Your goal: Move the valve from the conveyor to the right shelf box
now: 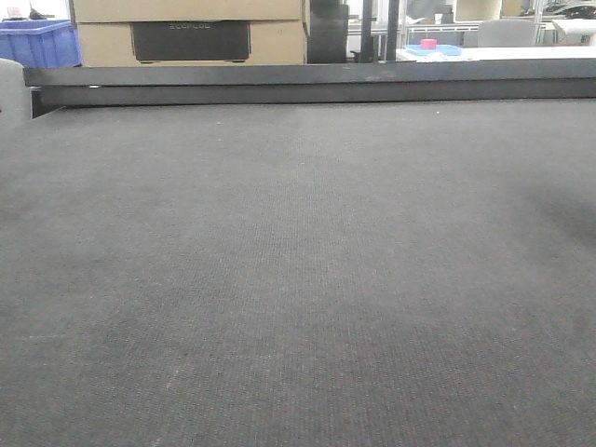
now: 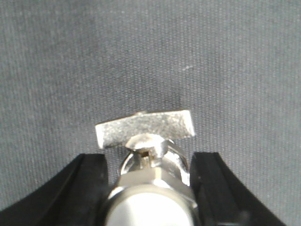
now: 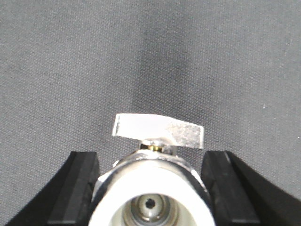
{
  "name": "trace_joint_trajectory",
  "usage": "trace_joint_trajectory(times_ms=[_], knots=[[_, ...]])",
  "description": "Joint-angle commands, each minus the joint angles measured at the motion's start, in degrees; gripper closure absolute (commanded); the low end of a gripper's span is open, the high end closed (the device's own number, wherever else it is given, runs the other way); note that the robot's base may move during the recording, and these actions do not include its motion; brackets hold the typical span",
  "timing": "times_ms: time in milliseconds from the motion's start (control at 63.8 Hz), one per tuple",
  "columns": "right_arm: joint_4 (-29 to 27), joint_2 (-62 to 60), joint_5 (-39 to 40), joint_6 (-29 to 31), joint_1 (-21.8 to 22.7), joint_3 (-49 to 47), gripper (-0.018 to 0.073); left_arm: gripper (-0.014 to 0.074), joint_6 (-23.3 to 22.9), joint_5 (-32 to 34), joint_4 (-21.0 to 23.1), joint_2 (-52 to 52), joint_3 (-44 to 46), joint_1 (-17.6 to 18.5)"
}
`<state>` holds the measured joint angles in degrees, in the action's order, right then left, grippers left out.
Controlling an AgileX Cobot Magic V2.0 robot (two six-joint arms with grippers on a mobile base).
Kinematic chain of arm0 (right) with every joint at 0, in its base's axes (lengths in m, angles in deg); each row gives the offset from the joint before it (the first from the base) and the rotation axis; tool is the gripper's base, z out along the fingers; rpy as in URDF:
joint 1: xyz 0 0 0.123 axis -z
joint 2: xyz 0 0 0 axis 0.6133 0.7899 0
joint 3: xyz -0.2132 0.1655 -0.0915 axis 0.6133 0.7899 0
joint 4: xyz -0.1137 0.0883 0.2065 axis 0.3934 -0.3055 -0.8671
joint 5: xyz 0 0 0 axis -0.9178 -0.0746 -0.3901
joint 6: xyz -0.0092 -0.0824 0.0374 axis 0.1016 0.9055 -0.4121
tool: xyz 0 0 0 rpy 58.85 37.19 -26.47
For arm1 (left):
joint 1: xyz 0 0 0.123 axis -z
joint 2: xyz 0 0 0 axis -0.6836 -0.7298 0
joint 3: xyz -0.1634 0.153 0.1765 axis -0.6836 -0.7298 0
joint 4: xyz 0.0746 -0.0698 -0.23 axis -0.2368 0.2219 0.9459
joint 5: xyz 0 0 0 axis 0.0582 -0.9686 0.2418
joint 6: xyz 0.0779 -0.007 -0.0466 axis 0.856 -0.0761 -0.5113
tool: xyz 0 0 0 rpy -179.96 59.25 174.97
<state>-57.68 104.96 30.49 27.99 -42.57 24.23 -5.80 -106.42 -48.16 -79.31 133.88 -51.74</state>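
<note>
In the left wrist view a silvery valve (image 2: 149, 188) with a flat lever handle (image 2: 146, 127) sits between my left gripper's (image 2: 149, 157) black fingers (image 2: 87, 188), which press on its body above the dark grey conveyor (image 2: 70, 61). In the right wrist view a second valve (image 3: 150, 188), with a cream-white open end and a flat handle (image 3: 157, 131), is held the same way in my right gripper (image 3: 151, 156). It casts a shadow on the belt (image 3: 56, 70). In the front view the conveyor (image 1: 298, 279) shows bare, with neither gripper nor valve in sight.
A black metal rail (image 1: 307, 84) runs along the belt's far edge. Behind it stand cardboard boxes (image 1: 186, 33), a blue crate (image 1: 37, 42) at far left and a white table with a pink object (image 1: 428, 44) at right. No shelf box shows.
</note>
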Motion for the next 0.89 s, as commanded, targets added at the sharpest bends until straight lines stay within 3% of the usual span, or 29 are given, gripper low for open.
trace_joint_trajectory(times_ms=[0,31,392,642,878], knots=[[0.12,-0.99,2.46,0.51,-0.03,-0.35,0.0713,0.0661,-0.21,-1.45,0.0,0.4,0.52,-0.29],[0.12,-0.99,2.55,0.51,-0.03,-0.35,0.0713,0.0706,-0.21,-2.16,0.0,0.51,0.52,-0.29],[0.12,-4.33,1.66,0.51,-0.03,-1.44,0.0713,0.0707,-0.64,-5.53,1.65,14.57,0.62,1.65],[0.12,-7.03,-3.25,0.51,-0.03,-10.66,0.0713,0.0707,-3.45,-5.3,1.65,27.62,0.62,5.67],[0.12,-9.0,-6.0,0.51,-0.03,-19.46,0.0713,0.0707,-5.47,-4.17,2.84,37.26,0.62,6.66]])
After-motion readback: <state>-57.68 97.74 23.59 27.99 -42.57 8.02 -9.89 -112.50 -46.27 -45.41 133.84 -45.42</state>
